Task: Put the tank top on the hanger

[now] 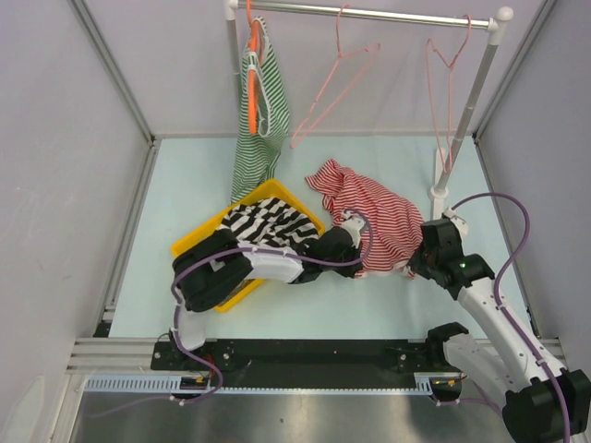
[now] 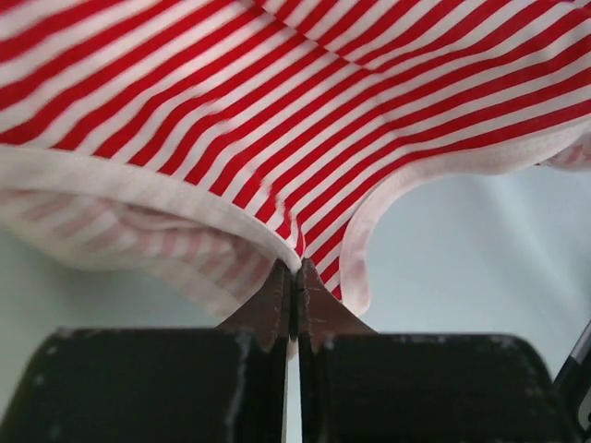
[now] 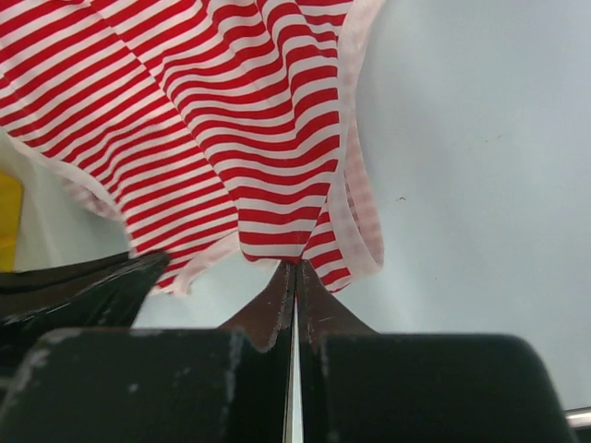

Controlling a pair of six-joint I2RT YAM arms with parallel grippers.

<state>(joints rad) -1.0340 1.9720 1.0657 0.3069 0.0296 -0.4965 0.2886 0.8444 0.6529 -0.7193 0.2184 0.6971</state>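
Note:
The red-and-white striped tank top [image 1: 369,214] lies crumpled on the pale table right of centre. My left gripper [image 1: 352,242] reaches in from the left and is shut on its pale trimmed edge [image 2: 231,217]; the jaws meet at the fabric [image 2: 295,269]. My right gripper [image 1: 413,263] sits at the top's near right corner, shut on a striped fold [image 3: 277,221], with the jaws pressed together [image 3: 295,268]. Two thin pink wire hangers hang on the rail at the back: one tilted [image 1: 337,78], and one [image 1: 448,83] further right.
A yellow tray [image 1: 205,242] at the left holds a black-and-white striped garment [image 1: 268,226], with the left arm over it. A green-and-white striped top [image 1: 259,125] hangs on an orange hanger [image 1: 252,55]. The rail's right post [image 1: 466,111] stands to the right of the tank top.

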